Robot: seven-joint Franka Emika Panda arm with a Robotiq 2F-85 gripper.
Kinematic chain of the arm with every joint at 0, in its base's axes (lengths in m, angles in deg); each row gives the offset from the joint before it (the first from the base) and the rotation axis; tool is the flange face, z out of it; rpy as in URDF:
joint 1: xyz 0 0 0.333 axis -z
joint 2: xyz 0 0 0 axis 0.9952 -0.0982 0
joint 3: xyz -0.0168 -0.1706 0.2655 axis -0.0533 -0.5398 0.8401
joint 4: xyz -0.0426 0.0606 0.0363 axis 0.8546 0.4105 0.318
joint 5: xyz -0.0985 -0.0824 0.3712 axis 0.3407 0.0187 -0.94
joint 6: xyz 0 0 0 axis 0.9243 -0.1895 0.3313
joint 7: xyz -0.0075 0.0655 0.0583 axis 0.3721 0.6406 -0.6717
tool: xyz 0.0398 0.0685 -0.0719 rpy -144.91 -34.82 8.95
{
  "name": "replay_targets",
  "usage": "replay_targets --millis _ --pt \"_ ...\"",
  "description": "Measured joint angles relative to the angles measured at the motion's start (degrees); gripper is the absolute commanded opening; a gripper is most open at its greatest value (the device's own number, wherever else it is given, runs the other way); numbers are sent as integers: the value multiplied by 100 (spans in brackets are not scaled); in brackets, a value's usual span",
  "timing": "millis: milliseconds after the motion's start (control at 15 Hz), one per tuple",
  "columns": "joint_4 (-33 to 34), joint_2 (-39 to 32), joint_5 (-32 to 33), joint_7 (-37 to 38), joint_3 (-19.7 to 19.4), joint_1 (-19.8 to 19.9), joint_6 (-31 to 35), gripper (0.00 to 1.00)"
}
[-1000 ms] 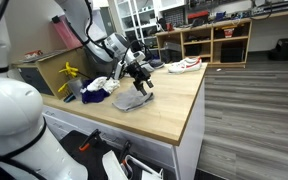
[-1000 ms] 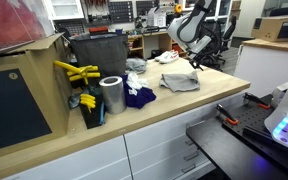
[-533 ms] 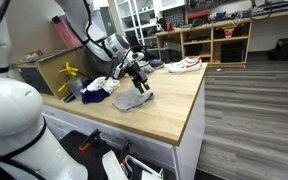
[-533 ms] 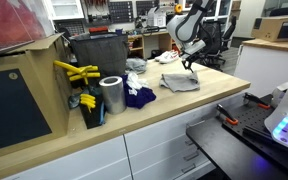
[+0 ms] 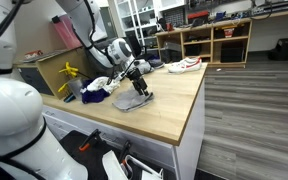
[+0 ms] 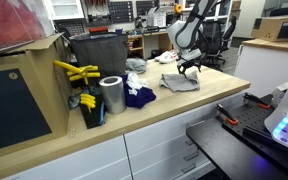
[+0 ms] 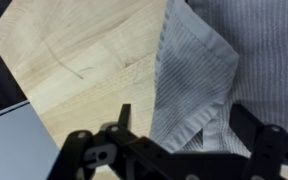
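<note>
We are holding our hand point(image 6: 189, 68) wide open just above a grey cloth point(image 6: 181, 83) on the table point(image 6: 219, 97).
Going left to right in an exterior view, we are passing yellow tools point(image 6: 74, 72), a silver can point(image 6: 111, 95) and a dark blue cloth point(image 6: 139, 97), then the grey cloth, which is lying crumpled near the table's far end. In the wrist view the fingers point(image 7: 124, 115) are straddling its folded corner.

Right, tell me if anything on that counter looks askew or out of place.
The grey cloth lies rumpled on the wooden counter, one edge folded over itself, just below the open tool. Nearby a dark blue cloth sits in a heap. Nothing looks spilled or damaged.
</note>
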Motion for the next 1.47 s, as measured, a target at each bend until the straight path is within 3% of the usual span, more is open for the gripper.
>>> replay_targets --millis 333,600,800,933,1200,1467 --pt "-3 -63 -373 -184 -15 -2 -30 100" --pt "15 9 -903 -825 12 3 -643 100" --pt "50 91 -953 -1124 14 0 -1186 100" --pt "58 142 -572 -1118 -55 -46 -1357 100" --pt "38 189 963 -814 -331 -225 -1384 100" --pt "-193 286 2238 -581 -309 -225 -1384 100"
